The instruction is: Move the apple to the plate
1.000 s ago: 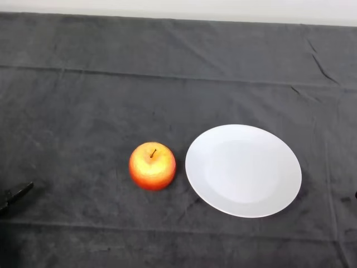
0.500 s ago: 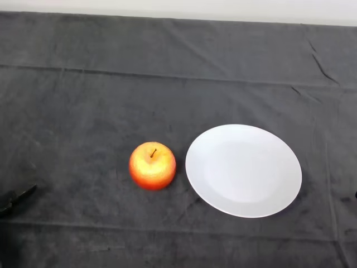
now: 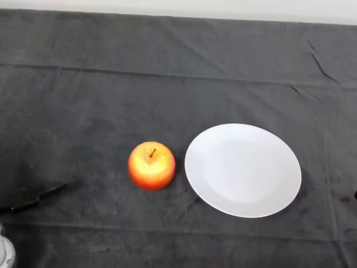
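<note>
Apple [image 3: 152,166] — on the bench cloth mid-bench, just beside the empty plate [image 3: 243,170], not yet moved. Hand [image 3: 34,197] — near the left edge, well apart; finger state cannot be told.

Apple [image 3: 152,166]: on the cloth-covered table [image 3: 111,84], stem up, near the middle. Plate [image 3: 243,170]: on the table just right of the apple, apart from it by a narrow gap. Left hand [image 3: 33,198]: low at the left edge, well apart from the apple, nearer the front.
</note>
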Robot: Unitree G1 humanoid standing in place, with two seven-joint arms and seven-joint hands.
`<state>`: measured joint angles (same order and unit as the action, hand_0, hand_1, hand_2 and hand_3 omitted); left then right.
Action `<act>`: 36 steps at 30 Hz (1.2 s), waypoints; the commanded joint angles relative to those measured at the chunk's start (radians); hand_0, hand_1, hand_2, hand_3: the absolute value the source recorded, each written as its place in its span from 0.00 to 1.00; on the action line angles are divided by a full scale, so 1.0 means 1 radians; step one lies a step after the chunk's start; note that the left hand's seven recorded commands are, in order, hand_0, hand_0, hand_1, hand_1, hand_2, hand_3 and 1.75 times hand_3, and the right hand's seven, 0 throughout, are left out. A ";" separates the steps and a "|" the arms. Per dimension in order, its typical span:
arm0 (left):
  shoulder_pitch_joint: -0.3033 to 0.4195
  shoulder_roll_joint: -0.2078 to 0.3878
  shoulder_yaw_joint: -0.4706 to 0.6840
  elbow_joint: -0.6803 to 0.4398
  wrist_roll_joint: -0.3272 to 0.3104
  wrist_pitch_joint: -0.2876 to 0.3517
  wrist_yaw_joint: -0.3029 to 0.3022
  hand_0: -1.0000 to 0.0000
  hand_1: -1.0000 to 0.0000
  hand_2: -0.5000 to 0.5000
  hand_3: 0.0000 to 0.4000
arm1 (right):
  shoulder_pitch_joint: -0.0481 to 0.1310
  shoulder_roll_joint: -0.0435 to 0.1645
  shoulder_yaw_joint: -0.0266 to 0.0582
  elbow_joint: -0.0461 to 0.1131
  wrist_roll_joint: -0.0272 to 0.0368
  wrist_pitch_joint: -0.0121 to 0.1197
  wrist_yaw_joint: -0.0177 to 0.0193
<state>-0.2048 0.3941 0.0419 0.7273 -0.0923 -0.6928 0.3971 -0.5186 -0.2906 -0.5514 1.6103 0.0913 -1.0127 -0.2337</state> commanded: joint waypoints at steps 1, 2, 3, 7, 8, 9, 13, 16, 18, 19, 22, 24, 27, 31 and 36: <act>0.039 0.044 -0.024 -0.071 0.021 0.044 -0.003 1.00 1.00 0.50 0.00 | 0.107 0.071 -0.0131 0.082 -0.0034 0.081 -0.0041; 0.048 0.049 -0.029 -0.104 0.029 0.069 -0.004 1.00 1.00 0.50 0.00 | 0.107 0.071 -0.0127 0.082 -0.0031 0.082 -0.0041; 0.056 0.054 -0.034 -0.134 0.036 0.090 -0.006 1.00 1.00 0.50 0.00 | 0.107 0.071 -0.0124 0.081 -0.0028 0.082 -0.0041; 0.088 0.066 -0.057 -0.268 0.073 0.191 -0.009 1.00 1.00 0.50 0.00 | 0.108 0.072 -0.0109 0.078 -0.0015 0.084 -0.0040; 0.095 0.069 -0.063 -0.302 0.083 0.216 -0.011 1.00 1.00 0.50 0.00 | 0.109 0.072 -0.0105 0.077 -0.0011 0.085 -0.0040; 0.098 0.071 -0.068 -0.329 0.091 0.239 -0.013 1.00 1.00 0.50 0.00 | 0.109 0.072 -0.0101 0.077 -0.0007 0.085 -0.0040; 0.098 0.077 -0.092 -0.419 0.125 0.324 -0.030 1.00 1.00 0.50 0.00 | 0.110 0.072 -0.0082 0.074 0.0010 0.087 -0.0040; 0.084 0.074 -0.114 -0.448 0.150 0.368 -0.044 1.00 1.00 0.50 0.00 | 0.110 0.073 -0.0067 0.072 0.0024 0.088 -0.0039; 0.072 0.068 -0.131 -0.453 0.168 0.388 -0.051 1.00 1.00 0.50 0.00 | 0.111 0.073 -0.0057 0.071 0.0033 0.089 -0.0039; 0.065 0.063 -0.141 -0.454 0.177 0.397 -0.055 1.00 1.00 0.50 0.00 | 0.111 0.073 -0.0051 0.070 0.0038 0.089 -0.0039; 0.048 0.051 -0.167 -0.458 0.198 0.425 -0.068 1.00 1.00 0.50 0.00 | 0.111 0.073 -0.0036 0.069 0.0053 0.090 -0.0038; 0.038 0.043 -0.185 -0.461 0.210 0.442 -0.078 1.00 1.00 0.50 0.00 | 0.112 0.073 -0.0025 0.068 0.0063 0.091 -0.0038; 0.018 0.034 -0.208 -0.463 0.222 0.465 -0.096 1.00 1.00 0.50 0.00 | 0.112 0.074 -0.0010 0.067 0.0078 0.092 -0.0037; -0.014 0.026 -0.232 -0.459 0.231 0.489 -0.123 1.00 1.00 0.50 0.00 | 0.112 0.074 0.0011 0.066 0.0098 0.092 -0.0036; -0.060 0.013 -0.257 -0.435 0.240 0.499 -0.145 1.00 1.00 0.50 0.00 | 0.113 0.074 0.0036 0.065 0.0123 0.093 -0.0034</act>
<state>-0.2239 0.4000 -0.1915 0.3172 0.1314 -0.2010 0.2595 -0.5175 -0.2898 -0.5475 1.6041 0.0940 -1.0104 -0.2344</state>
